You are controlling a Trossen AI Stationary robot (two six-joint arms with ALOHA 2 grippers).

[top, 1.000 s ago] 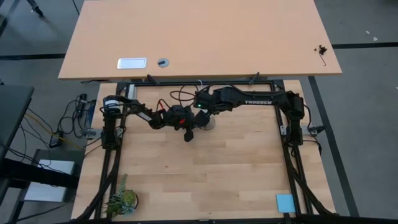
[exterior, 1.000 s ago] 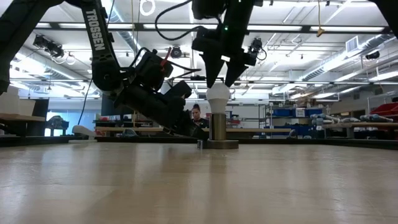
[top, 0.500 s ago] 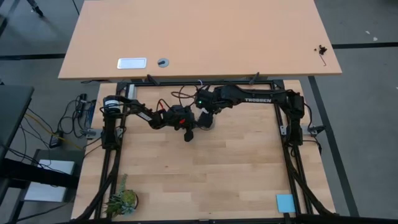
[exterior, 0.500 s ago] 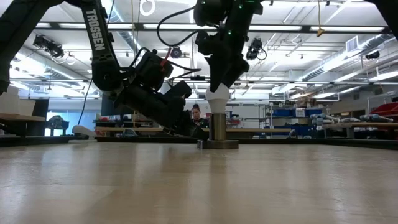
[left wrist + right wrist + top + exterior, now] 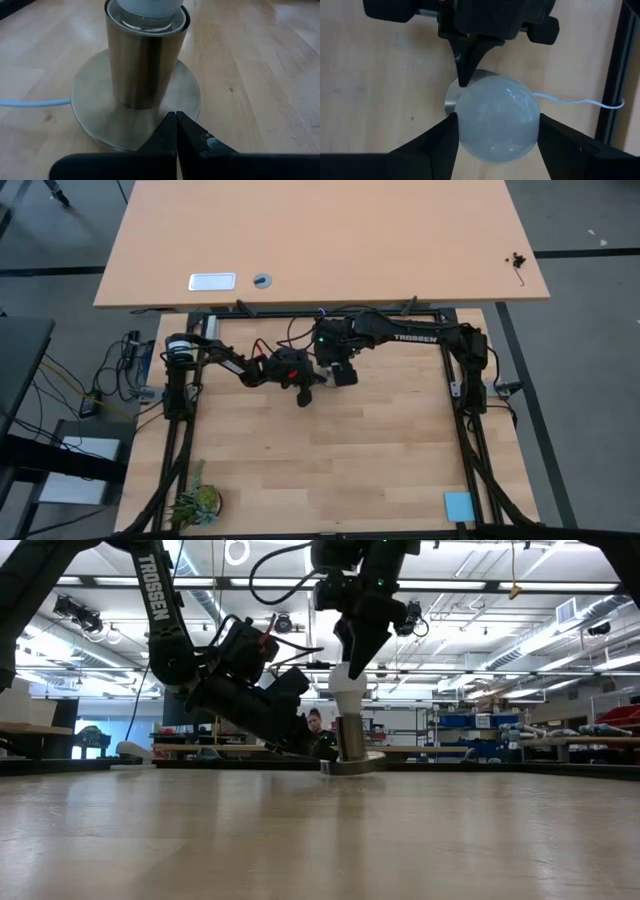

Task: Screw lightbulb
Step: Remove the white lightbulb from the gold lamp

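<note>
The white lightbulb point(image 5: 497, 117) stands upright with its screw end in the metal socket point(image 5: 142, 65), which has a round flat base point(image 5: 100, 100) on the table; it also shows in the low view point(image 5: 348, 690). My right gripper point(image 5: 350, 652) comes down over the bulb and is shut on it. My left gripper point(image 5: 176, 125) is shut, slanting down from the table's left, with its tips at the base's rim. A white cord point(image 5: 580, 102) leaves the base. My left gripper presses its shut fingertips point(image 5: 176, 122) down on the rim of the socket's round base point(image 5: 150, 135), slanting down from the table's left. The base lies on the table. My right gripper pinches the bulb's round head point(image 5: 465, 125) between its two fingers point(image 5: 440, 140), one on each side, coming from above and pointing down. The bulb stands upright in the socket.
A small potted plant point(image 5: 195, 502) stands at the table's near left corner and a blue pad point(image 5: 458, 505) lies at the near right. A large tan desk point(image 5: 320, 240) stands beyond the far edge. The wooden tabletop point(image 5: 330, 460) lies open toward the near side.
My right gripper has turned about its own axis over the bulb while staying above the socket. My left gripper has kept its place at the base.
</note>
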